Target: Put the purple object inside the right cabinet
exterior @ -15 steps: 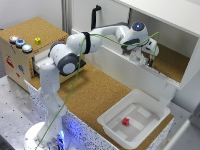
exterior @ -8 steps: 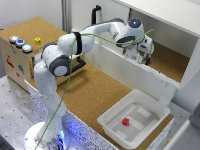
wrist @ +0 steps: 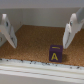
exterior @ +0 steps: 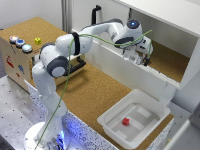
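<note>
The purple object (wrist: 56, 53) is a small cube with a yellow letter A. It rests on the cork-brown floor (wrist: 30, 47) of the right cabinet (exterior: 125, 66), just behind the cabinet's white front wall. My gripper (wrist: 38, 34) is open and empty, with its white fingers (wrist: 70, 31) spread wide. The cube sits apart from both fingers, nearer to one of them. In the exterior view my gripper (exterior: 142, 53) is inside the cabinet, and the cube is partly visible above the front wall.
A white tray (exterior: 107, 122) holding a small red block (exterior: 125, 121) stands in front of the cabinet. A cork-topped box with coloured buttons (exterior: 17, 60) stands at the exterior view's left. A black handle (exterior: 76, 67) is behind my arm.
My arm and gripper have shifted slightly towards the exterior view's left inside the cabinet. The tray and the button box have not moved.
</note>
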